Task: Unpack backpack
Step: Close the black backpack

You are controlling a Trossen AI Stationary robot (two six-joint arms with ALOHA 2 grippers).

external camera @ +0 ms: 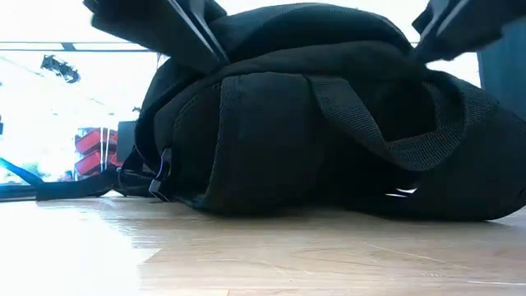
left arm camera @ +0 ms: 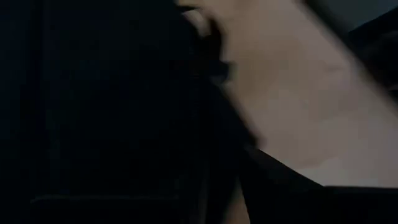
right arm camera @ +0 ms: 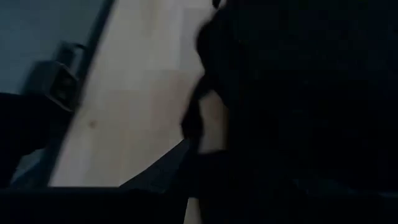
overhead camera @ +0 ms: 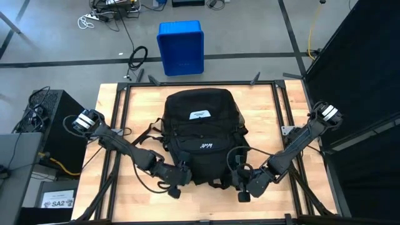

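The black backpack [overhead camera: 201,140] lies flat on the wooden table [overhead camera: 275,112], its white label [overhead camera: 199,114] and small white lettering [overhead camera: 206,145] facing up. The low view shows its near end [external camera: 312,131] resting on the wood, with a strap loop [external camera: 386,123] across it. My left gripper [overhead camera: 184,177] is at the backpack's near left corner. My right gripper [overhead camera: 240,179] is at its near right corner. Both are dark against the black fabric. Each wrist view shows black fabric [left arm camera: 112,112] [right arm camera: 298,93] beside bare wood. Both grippers hold the backpack.
A blue plastic bin [overhead camera: 181,47] stands on the floor beyond the table's far edge. Black frame rails [overhead camera: 122,112] run along the table's sides. A thin strap [overhead camera: 147,132] trails off the backpack's left side. A black box [overhead camera: 53,119] stands left of the table.
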